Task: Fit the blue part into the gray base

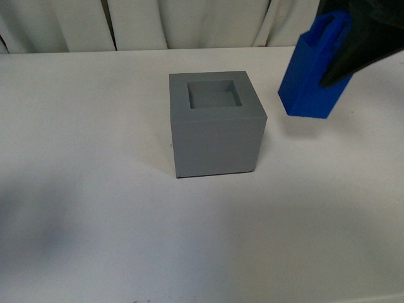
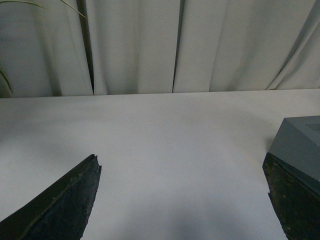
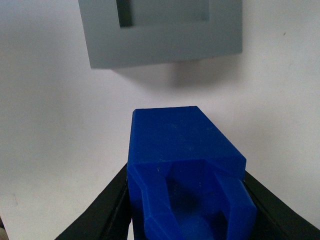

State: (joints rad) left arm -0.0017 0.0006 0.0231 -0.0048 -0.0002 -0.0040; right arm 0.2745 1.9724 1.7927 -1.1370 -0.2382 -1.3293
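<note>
Front view shows the right gripper clamped on the blue part, which is tilted and held to the right of the gray base, apart from it. The base's recess faces up, unobstructed, with open counter around. The left gripper hangs spread, empty.

My R gripper is at approx 2 o'clock in front view, reaching in from the top corner, fingers clamped on opp sides of the blue part. L gripper: jaws spread wide, pointing toward 12 o'clock.
</note>
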